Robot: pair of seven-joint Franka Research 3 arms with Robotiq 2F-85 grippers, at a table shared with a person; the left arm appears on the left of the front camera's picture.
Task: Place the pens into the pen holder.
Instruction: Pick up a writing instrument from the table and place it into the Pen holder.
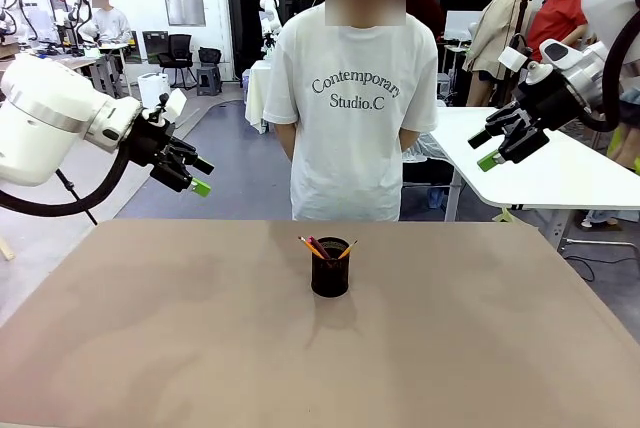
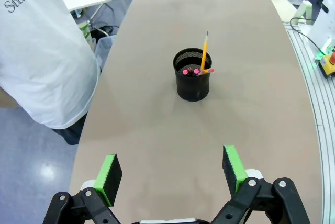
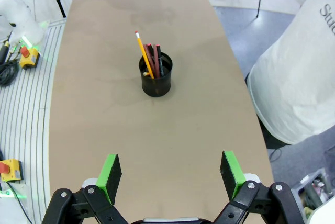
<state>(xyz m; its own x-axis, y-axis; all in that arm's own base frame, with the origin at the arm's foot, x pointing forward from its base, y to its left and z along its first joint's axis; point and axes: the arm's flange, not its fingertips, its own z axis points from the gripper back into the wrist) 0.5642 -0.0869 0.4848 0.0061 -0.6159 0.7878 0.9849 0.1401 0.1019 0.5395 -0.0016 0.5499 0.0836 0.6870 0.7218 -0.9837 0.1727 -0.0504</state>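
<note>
Both arms hang high over the worktop [image 1: 150,328], and the left end effector [image 1: 190,175] has its pads spread wide, nothing between them. Same on the other side: the right end effector [image 1: 503,143] gapes empty. Ahead of and well below each one, mid-worktop, sits the pen holder [image 1: 330,268] with all the pens [image 3: 151,59] standing inside: the yellow pencil [image 2: 204,52] leaning on the rim, the darker pens beside it. By my read, the placing is done. No loose pen lies in sight on the worktop, so the next move calls for nothing but staying clear of the holder.
</note>
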